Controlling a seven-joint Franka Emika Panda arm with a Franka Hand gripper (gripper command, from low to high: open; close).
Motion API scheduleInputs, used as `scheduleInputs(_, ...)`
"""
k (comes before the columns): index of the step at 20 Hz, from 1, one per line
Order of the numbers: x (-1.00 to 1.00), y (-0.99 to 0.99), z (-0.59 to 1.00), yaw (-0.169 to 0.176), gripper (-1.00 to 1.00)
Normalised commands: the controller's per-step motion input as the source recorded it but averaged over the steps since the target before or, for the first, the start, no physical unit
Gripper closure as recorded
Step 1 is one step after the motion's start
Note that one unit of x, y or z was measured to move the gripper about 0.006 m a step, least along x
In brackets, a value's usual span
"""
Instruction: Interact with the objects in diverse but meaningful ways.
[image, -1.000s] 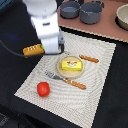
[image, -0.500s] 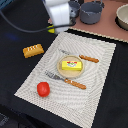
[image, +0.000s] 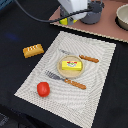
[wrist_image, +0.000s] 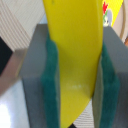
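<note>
Looks like a robot lab dressed up as a dining spot, not a real kitchen. The dark surface carries a pale woven placemat, and at its middle sits a small plate holding a yellow block with a red label. A knife lies just beyond the plate and a fork just in front of it, both with orange-brown handles. Everything edible is plastic toy stuff: a red tomato on the mat's near corner, a bread loaf off the mat on the dark cloth. Behind the mat there's a pinkish board with grey pots, plus a white robot arm trailing a black cable.
</note>
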Motion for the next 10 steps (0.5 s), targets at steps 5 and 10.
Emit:
scheduleInputs(5,0.95,0.18,0.19,0.000,1.00)
scheduleInputs(10,0.88,0.17,0.14,0.000,1.00)
